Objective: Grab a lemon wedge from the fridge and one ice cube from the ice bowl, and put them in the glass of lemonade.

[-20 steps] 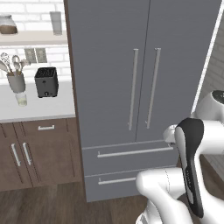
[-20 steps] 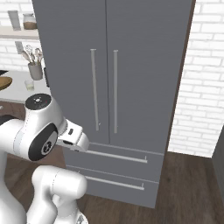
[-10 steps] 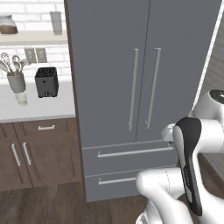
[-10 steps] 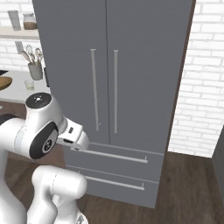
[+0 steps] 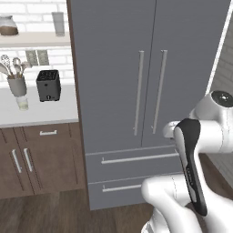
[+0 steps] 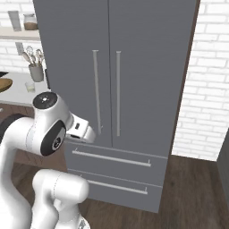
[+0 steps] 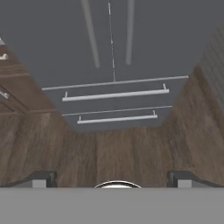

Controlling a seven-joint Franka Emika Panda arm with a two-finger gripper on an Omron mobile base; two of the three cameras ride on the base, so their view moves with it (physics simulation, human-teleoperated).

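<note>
Presently the fridge (image 5: 150,91) stands closed: both upper doors are shut, and the two long silver handles (image 5: 150,93) hang vertically on either side of the centre seam. Below the doors, both drawers (image 5: 132,175) are also shut, each with a horizontal bar handle. In the hand view the fridge (image 7: 113,39) appears ahead, with its two drawer handles one below the other and dark wooden floor (image 7: 109,153) between the drawers and the camera.

The gripper (image 7: 113,178) is in front of the fridge and apart from it, touching nothing. Its jaws stand fully spread, with one finger tip (image 7: 41,178) and the other far apart at the lower edge of the hand view; nothing lies between them. In the right base view the hand end of the arm (image 6: 82,130) points toward the lower part of the left door, near the drawer line.

To the left of the fridge runs a white counter (image 5: 41,111) over brown wooden cabinets (image 5: 38,159). On that counter, from the fridge outward, stand a black toaster (image 5: 48,85), a small glass of lemonade (image 5: 22,103) and a grey utensil cup (image 5: 17,84). In the right base view the edge of the ice bowl (image 6: 4,83) shows further left of the fridge, beyond the glass of lemonade (image 6: 30,86). Above the counter, a shelf (image 5: 34,40) carries a brown-filled jar (image 5: 7,25) and a grey tumbler (image 5: 58,22).
</note>
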